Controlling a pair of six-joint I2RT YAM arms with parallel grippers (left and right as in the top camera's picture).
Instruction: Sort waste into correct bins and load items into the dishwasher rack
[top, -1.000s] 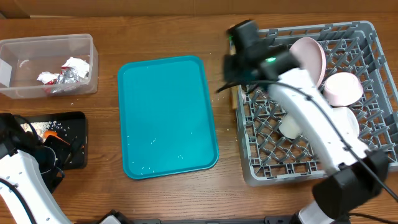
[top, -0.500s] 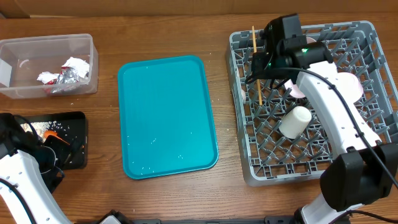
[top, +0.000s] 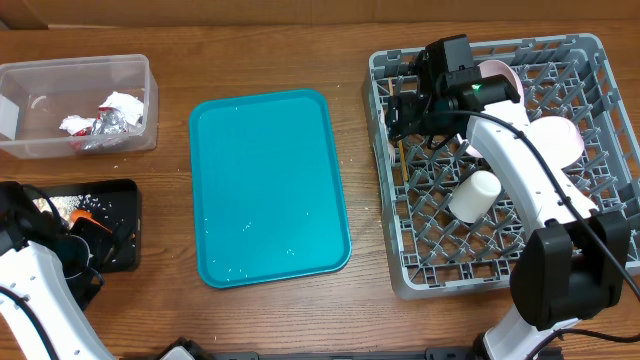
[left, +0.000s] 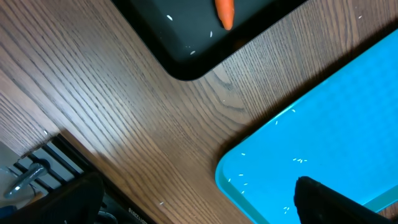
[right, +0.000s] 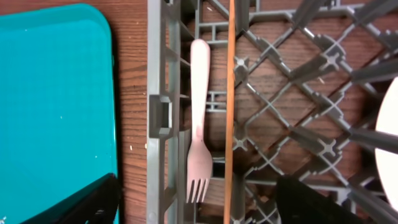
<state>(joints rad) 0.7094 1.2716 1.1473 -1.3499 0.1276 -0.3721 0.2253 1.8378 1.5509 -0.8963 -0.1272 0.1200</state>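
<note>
My right gripper (right: 208, 205) hangs open over the left side of the grey dishwasher rack (top: 480, 283). Under its spread fingers a white fork (right: 199, 118) and a thin yellow stick (right: 230, 93) lie side by side on the lattice, just inside the rack's left wall (right: 160, 112). A white cup (top: 475, 195), a plate (top: 503, 82) and a bowl (top: 555, 140) also sit in the rack. My left gripper (left: 199, 208) is open and empty, well above the table between the black tray (left: 186, 56), which holds the carrot (left: 225, 12), and the teal tray (left: 323, 143).
The clear tub (top: 75, 70) at the far left holds crumpled napkins (top: 120, 105) and a foil wrapper (top: 100, 125). The teal tray (top: 268, 185) lies bare in the middle, apart from a few crumbs. The black tray (top: 105, 200) sits at the front left.
My right arm swung over the rack's left side carrying the yellow stick, came down and opened. The stick now lies loose beside the fork. The left arm has not moved.
</note>
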